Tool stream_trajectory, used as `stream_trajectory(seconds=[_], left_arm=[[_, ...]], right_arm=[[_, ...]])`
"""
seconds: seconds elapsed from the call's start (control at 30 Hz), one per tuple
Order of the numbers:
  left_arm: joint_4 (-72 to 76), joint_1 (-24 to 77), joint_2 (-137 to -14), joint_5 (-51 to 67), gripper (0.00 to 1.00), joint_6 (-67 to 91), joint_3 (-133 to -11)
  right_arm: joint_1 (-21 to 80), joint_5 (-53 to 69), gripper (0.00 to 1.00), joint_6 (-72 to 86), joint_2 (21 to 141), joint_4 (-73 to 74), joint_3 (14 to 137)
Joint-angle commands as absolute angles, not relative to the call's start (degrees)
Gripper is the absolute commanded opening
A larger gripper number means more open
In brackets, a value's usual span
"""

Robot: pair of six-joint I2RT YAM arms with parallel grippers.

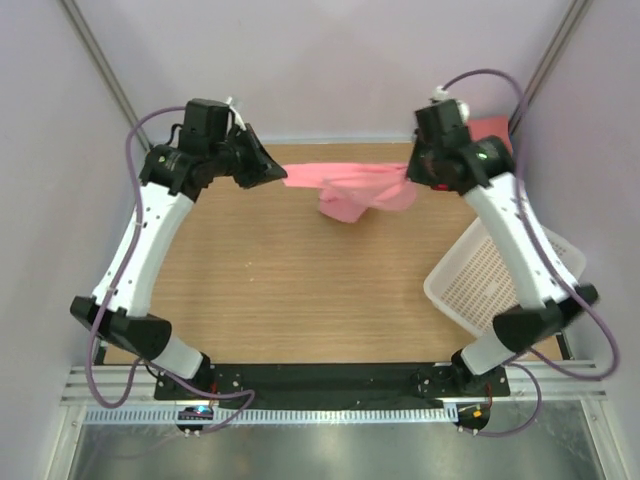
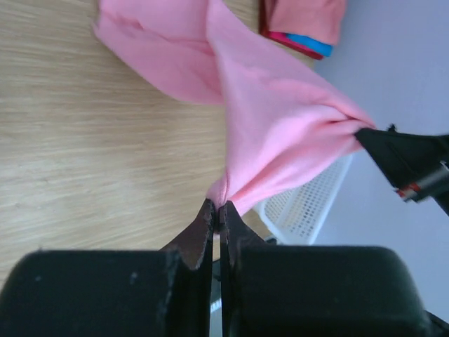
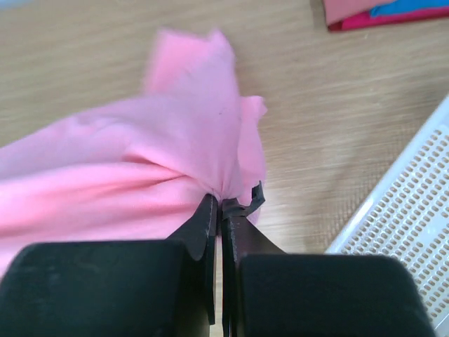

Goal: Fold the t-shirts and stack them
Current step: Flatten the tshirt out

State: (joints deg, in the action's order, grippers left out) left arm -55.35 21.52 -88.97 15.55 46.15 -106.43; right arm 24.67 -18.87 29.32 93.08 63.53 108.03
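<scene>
Left end effector (image 2: 219, 208): pinching pink t-shirt (image 1: 352, 188) | right end effector (image 3: 221, 201): pinching it | shirt stretched between

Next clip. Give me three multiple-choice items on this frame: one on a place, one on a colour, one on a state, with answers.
1. Where on the wooden table is the white plastic mesh basket?
A. left edge
B. right side, beside the right arm
C. centre
2. What colour is the soft cotton t-shirt stretched above the table?
A. pink
B. green
C. black
3. How is the left end effector?
A. wide open
B. shut on the t-shirt
C. out of view
Answers: B, seen from above; A, pink in every view; B, fabric pinched between its closed jaws.
</scene>
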Motion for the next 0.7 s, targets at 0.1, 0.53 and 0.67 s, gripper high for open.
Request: stream_trajectory(seconds=[0.1,0.53,0.67], left_arm=[[-65.65,23.47,-83.07,16.69,0.0,51.94,-109.26],[-61.53,5.47,-80.42,11.26,0.0,42.28,-68.58],[-54.77,-5.78,-79.19,10.12,0.08,43.42,-59.24]], right_arm=[[24.52,-15.3,0.01,28.57,79.28,74.71,115.4],[38.14,-1.24,0.02,23.47,112.1,57.48,114.46],[41.48,4.57,0.23,22.41,133.91,70.07,142.57]])
